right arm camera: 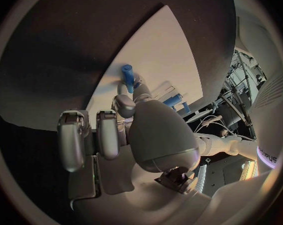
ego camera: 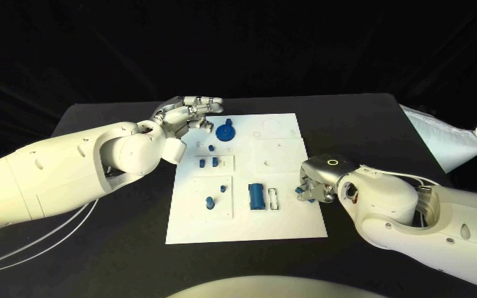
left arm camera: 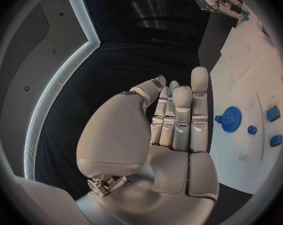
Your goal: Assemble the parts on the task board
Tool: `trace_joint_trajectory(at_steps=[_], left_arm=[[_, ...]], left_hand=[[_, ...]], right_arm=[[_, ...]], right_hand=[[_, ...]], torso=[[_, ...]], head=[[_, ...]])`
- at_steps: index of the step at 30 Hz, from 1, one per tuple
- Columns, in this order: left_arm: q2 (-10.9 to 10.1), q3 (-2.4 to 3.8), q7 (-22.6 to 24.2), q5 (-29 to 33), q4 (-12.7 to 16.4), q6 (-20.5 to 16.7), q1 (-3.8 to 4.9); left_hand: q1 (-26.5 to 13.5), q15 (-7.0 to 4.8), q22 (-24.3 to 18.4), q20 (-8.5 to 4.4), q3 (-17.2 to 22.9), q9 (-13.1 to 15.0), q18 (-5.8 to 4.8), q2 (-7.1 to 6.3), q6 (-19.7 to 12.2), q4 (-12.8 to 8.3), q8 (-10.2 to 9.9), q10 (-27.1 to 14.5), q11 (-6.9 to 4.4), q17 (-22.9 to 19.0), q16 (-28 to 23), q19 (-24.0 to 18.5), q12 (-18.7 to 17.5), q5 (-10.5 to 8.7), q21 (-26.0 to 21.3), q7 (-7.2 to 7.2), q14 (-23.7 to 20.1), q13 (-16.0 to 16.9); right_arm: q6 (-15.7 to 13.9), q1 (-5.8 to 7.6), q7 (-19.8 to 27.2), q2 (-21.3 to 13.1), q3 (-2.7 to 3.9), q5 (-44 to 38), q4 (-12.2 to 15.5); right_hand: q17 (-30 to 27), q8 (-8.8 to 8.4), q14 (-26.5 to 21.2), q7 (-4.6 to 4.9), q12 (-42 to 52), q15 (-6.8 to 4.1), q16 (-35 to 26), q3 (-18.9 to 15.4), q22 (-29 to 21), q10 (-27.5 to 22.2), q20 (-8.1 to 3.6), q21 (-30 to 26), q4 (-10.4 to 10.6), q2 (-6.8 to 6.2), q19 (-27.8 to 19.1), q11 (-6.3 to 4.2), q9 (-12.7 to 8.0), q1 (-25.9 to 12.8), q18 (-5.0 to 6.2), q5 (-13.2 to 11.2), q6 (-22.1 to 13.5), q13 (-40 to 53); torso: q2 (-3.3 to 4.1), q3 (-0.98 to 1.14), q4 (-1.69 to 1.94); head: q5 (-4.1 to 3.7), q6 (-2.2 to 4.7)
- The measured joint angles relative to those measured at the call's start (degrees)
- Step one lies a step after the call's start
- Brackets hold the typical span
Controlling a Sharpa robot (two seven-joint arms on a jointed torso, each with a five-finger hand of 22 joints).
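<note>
Right hand (ego camera: 311, 189) first: I'm seeing it sitting at the near right edge of the task board (ego camera: 283, 225), fingers curled down, and my wrist camera is showing a small blue peg (right arm camera: 127, 77) pinched at the fingertips (right arm camera: 123, 105), standing roughly upright just over the white surface. From the head camera the same spot is showing a bit of blue (ego camera: 298, 190) under the hand.

Left hand (ego camera: 189, 113) is hovering at the far left corner of the board, fingers (left arm camera: 182, 115) straight, close together and holding nothing; I'm reading it as empty and open. Just beside it, on the board, a blue gear (ego camera: 225, 132) is lying flat, round and toothed with a raised hub; in the left wrist view the gear (left arm camera: 231, 118) is sitting to the right of the fingers, apart from them.

Moving outward over the white rectangular board, I'm seeing faint outlined compartments. In the left middle one, a few small blue pieces (ego camera: 206, 162) are standing in a short row. In the near left one, two small blue pieces (ego camera: 211, 203) are lying apart. Beside that, near the middle, a longer blue cylinder (ego camera: 256, 196) is lying in its recess next to a narrow white slot.

The board is resting on the black table (ego camera: 109, 256).
</note>
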Motion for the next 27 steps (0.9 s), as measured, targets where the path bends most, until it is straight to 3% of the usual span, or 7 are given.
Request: trace_joint_trajectory(at_steps=[7, 14, 19, 22, 26, 27], left_arm=[[0.0, 0.0, -0.1, 0.0, 0.0, 0.1, -0.01], [0.0, 0.0, -0.1, 0.0, 0.0, 0.1, -0.02], [0.0, 0.0, -0.1, 0.0, 0.0, 0.1, -0.02], [0.0, 0.0, -0.2, 0.0, 0.0, 0.2, -0.02], [-0.1, 0.0, -0.2, 0.0, 0.0, 0.2, -0.03], [-0.1, 0.0, -0.2, 0.0, 0.0, 0.2, -0.03]], left_hand=[[0.0, 0.0, 0.0, 0.0, 0.0, 0.0, 0.01, 0.0, 0.0, 0.0, 0.0, 0.0, 0.0, 0.0, 0.0, 0.0, 0.0, 0.0, 0.0, 0.0, 0.0, 0.0], [0.0, 0.0, 0.0, 0.0, 0.0, 0.0, 0.01, 0.0, 0.0, 0.0, 0.0, 0.0, 0.0, 0.0, 0.0, 0.0, 0.0, 0.0, 0.0, 0.0, 0.0, 0.0], [0.0, 0.11, 0.0, 0.0, -0.1, 0.0, 0.0, 0.0, 0.0, -0.1, 0.0, -0.1, -0.12, 0.0, 0.0, 0.0, 0.0, 0.0, 0.0, 0.0, -0.2, 0.0], [0.0, -0.02, -0.1, -0.21, -0.2, 0.0, 0.0, 0.0, 0.0, -0.2, 0.0, -0.2, -0.21, -0.2, 0.0, -0.2, 0.0, 0.0, 0.0, 0.0, -0.4, 0.0], [0.0, -0.02, -0.1, -0.21, -0.2, 0.0, 0.03, 0.0, 0.0, -0.2, 0.0, -0.2, -0.21, -0.2, 0.0, -0.2, 0.0, 0.0, 0.0, -0.01, -0.4, 0.0], [0.0, -0.02, -0.1, -0.21, -0.2, 0.0, 0.5, 0.0, 0.0, -0.2, 0.0, -0.2, -0.21, -0.2, 0.0, -0.2, 0.0, 0.0, 0.0, -0.01, -0.4, 0.0]], right_arm=[[0.9, 0.0, -0.1, 0.0, 0.07, -0.6, 0.2], [1.5, 0.01, -0.1, 0.4, 0.16, -0.8, 0.0], [1.4, -0.25, -0.1, 0.6, 0.34, -0.9, -0.2], [0.4, -0.46, -0.2, 0.6, 0.32, -0.9, -0.2], [-2.8, -0.81, -0.4, 0.2, 0.08, 0.8, -0.1], [-4.1, -0.9, -0.5, 0.0, 0.01, 1.9, 0.0]], right_hand=[[0.0, -0.08, 0.0, 0.01, -0.1, 0.0, 0.0, 0.0, 0.0, 0.0, 0.0, 0.0, 0.0, 0.0, 0.0, 0.0, 0.0, 0.0, 0.01, 0.6, 0.0, -0.1], [0.0, -0.08, 0.0, -0.15, -0.8, 0.0, 0.0, 1.2, 0.0, -0.2, 0.0, 0.0, -1.1, 0.16, 0.0, -0.15, 0.4, 1.7, 0.0, 4.4, 0.1, -0.5], [0.0, -0.07, 0.0, -0.67, -1.1, 0.01, 0.0, 2.8, 0.0, -0.3, 0.0, 0.0, -1.3, 1.04, 0.0, -0.31, 0.4, 3.4, 0.0, 4.4, 0.7, -0.6], [0.0, -0.08, 0.0, -0.92, -0.3, 0.02, 0.0, 3.4, 0.0, -0.3, 0.0, 0.2, -0.7, 1.89, 0.0, -0.31, 0.3, 4.3, 0.0, 4.8, 0.9, -0.1], [0.0, -0.21, 0.0, -0.84, -0.3, 0.04, 0.0, 5.1, 0.0, -0.2, 0.0, 0.2, -0.1, 1.92, 0.0, -0.4, 0.1, 4.6, 0.01, 8.3, 0.8, -0.2], [0.0, -0.26, 0.0, -0.83, -0.3, 0.05, 0.0, 5.9, 0.0, -0.2, 0.0, 0.2, 0.0, 1.94, 0.0, -0.41, 0.2, 4.6, 0.0, 9.4, 0.8, -0.2]], torso=[[0.0, 0.0, 0.05], [-0.01, -0.03, 0.04], [-0.03, -0.04, 0.04], [-0.04, -0.03, 0.03], [-0.04, -0.02, 0.03], [-0.04, -0.02, 0.03]], head=[[-0.07, -0.16], [-0.07, -0.27], [-0.13, -0.37], [-0.14, -0.46], [-0.09, -0.4], [-0.08, -0.38]])
